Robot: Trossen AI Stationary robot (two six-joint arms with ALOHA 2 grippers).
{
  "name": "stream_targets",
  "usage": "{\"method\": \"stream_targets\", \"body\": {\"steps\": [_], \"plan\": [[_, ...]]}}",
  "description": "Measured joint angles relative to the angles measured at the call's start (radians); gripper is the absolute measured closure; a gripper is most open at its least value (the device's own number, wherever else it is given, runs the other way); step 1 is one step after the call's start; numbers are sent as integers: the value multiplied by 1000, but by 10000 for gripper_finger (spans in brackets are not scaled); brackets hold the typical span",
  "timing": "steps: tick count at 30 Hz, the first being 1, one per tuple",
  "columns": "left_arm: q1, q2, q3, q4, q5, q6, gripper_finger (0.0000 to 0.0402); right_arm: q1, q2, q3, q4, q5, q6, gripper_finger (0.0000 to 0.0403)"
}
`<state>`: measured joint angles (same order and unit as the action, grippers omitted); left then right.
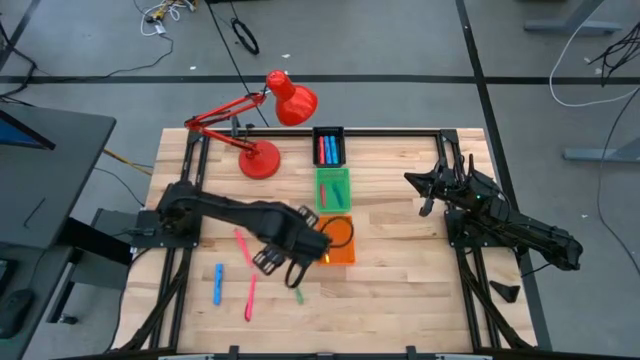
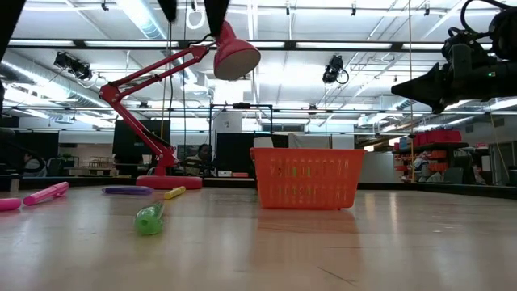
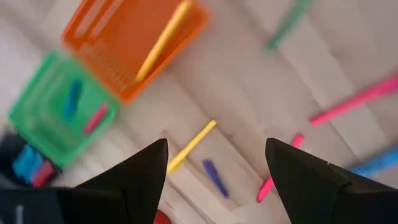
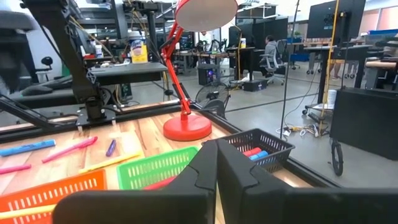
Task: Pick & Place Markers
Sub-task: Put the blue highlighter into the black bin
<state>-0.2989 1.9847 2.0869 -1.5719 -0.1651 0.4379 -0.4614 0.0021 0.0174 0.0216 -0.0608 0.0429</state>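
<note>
My left gripper (image 3: 216,155) is open and hovers above the table, just left of the orange tray (image 1: 340,243). Below it in the left wrist view lie a yellow marker (image 3: 191,145), a purple marker (image 3: 214,177) and a pink marker (image 3: 277,169), all flat on the wood. The arm hides the yellow and purple ones in the high view. A blue marker (image 1: 218,283) and two pink markers (image 1: 243,245) (image 1: 250,297) lie left of and near the gripper, and a green marker lies just on its near side. Another yellow marker (image 3: 165,40) lies in the orange tray. My right gripper (image 4: 217,163) is shut and raised at the table's right side.
A green tray (image 1: 333,188) holds a blue and a pink marker, and a black tray (image 1: 329,147) behind it holds blue and red ones. A red desk lamp (image 1: 262,158) stands at the far edge. Bare wood lies between the trays and the right arm.
</note>
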Motion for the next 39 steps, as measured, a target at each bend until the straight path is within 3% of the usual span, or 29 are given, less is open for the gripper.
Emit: {"method": "stream_targets", "body": {"steps": [12,23,29,39], "plan": [[-96,-18,0,1,82,527,124,0,0,0,0,0,0,392],[-207,-43,-20,4,116,565,124,0,0,0,0,0,0,392],[-268,-197,-285,20,118,605,124,0,0,0,0,0,0,392],[-318,-444,-703,196,142,595,124,0,0,0,0,0,0,392]]}}
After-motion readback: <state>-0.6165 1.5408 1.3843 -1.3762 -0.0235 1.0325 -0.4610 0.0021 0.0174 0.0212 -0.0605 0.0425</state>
